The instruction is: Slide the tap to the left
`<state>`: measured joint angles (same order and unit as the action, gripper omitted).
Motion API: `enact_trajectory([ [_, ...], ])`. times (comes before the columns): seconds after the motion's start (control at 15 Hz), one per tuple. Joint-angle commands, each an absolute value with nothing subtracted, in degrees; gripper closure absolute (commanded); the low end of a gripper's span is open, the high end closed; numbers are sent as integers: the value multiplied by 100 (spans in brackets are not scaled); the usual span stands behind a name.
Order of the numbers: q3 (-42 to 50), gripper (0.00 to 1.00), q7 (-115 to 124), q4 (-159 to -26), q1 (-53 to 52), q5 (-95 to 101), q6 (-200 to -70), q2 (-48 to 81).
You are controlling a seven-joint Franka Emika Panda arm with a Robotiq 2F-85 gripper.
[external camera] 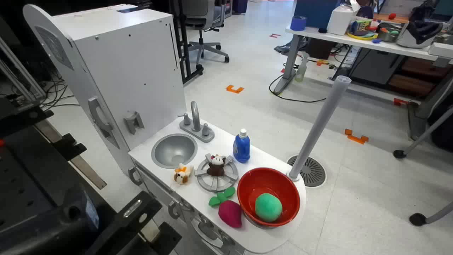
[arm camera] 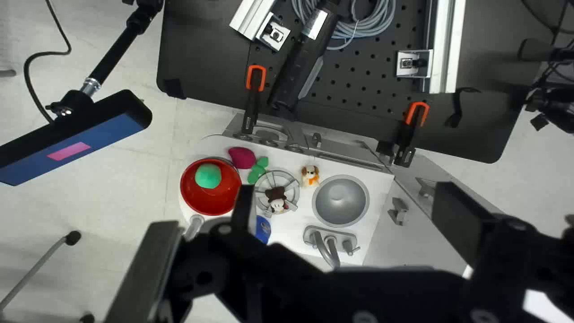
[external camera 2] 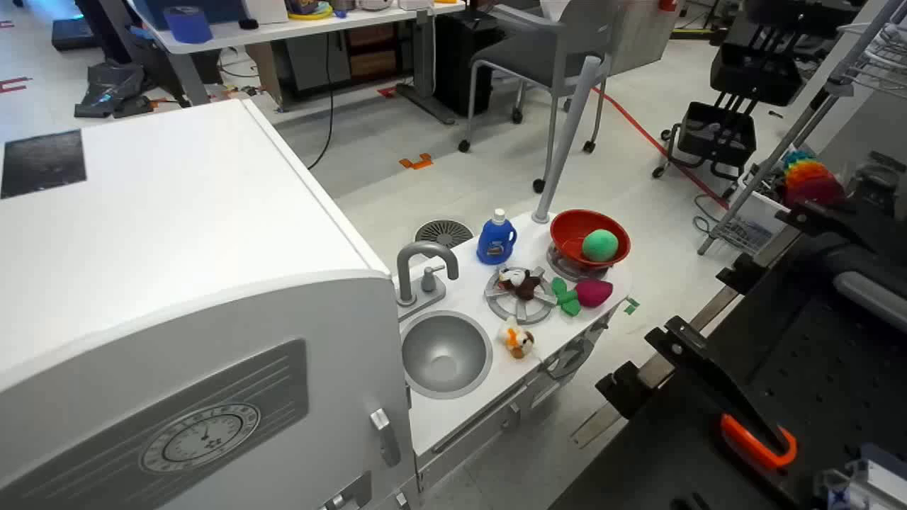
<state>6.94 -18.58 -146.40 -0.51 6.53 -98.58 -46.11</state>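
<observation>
While the jaws stand released and spread wide in the wrist view, the white table carries one silver-grey tap, upright, with one curved spout and two handles, set between one round grey basin and the table's edge, near one tall white cabinet. Further on the same table: one white-capped blue bottle; one red bowl holding one round green item; one grey burner ring bearing one brown-and-white figure; one small white-and-brown toy puppy just beside the basin; and one crimson piece with green leaves, just beside the bowl.
</observation>
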Motion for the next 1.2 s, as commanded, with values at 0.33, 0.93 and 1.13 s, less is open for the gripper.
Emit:
enact_trajectory([
  [0.33,716,0,-1839,-14627,-84,667,-9844,-4610],
  [0.93,393,0,-1179,-14224,-163,535,-10385,-3446],
  [1.13,109,0,-651,-14033,-130,647,-11419,-2414],
])
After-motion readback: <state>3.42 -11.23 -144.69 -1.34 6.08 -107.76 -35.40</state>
